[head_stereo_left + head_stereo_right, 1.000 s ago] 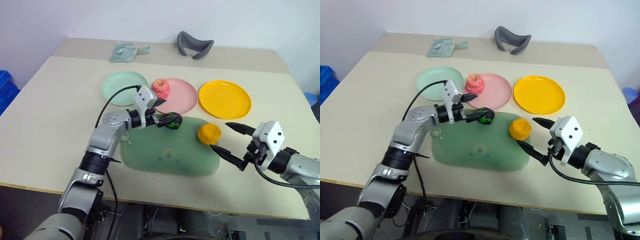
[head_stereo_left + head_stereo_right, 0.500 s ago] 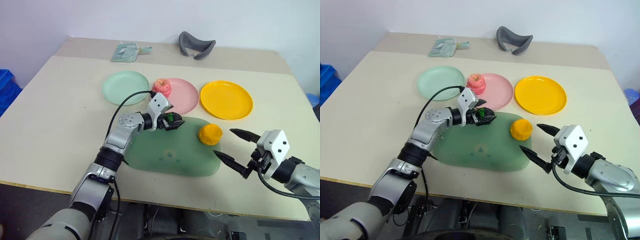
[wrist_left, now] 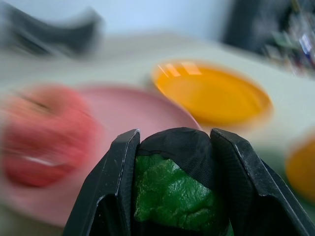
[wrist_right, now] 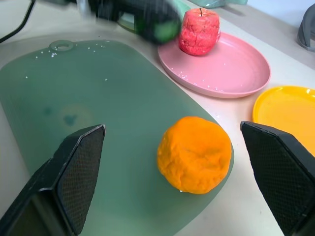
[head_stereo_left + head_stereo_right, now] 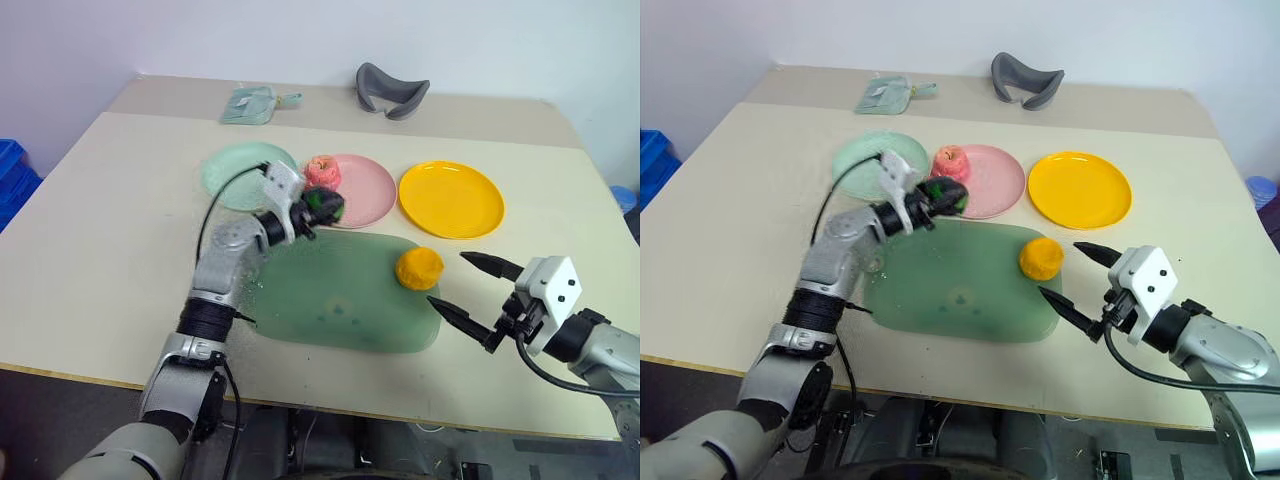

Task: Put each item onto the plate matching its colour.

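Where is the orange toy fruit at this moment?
In the left eye view, the orange fruit lies on the right edge of the dark green mat, below the yellow plate, just beyond the open right gripper.

You have three round plates on the table [image 5: 100, 230]: one mint green plate [image 5: 228, 170], one pink plate [image 5: 365, 190], one yellow plate [image 5: 450, 198]. You have three toy foods: one pink-red apple [image 5: 322, 171], one dark green-and-black piece [image 5: 324, 205], one orange-yellow fruit [image 5: 418, 268]. Also count one dark-green mat [image 5: 340, 295], one grey curved object [image 5: 391, 89] and one pale green packet [image 5: 255, 103].
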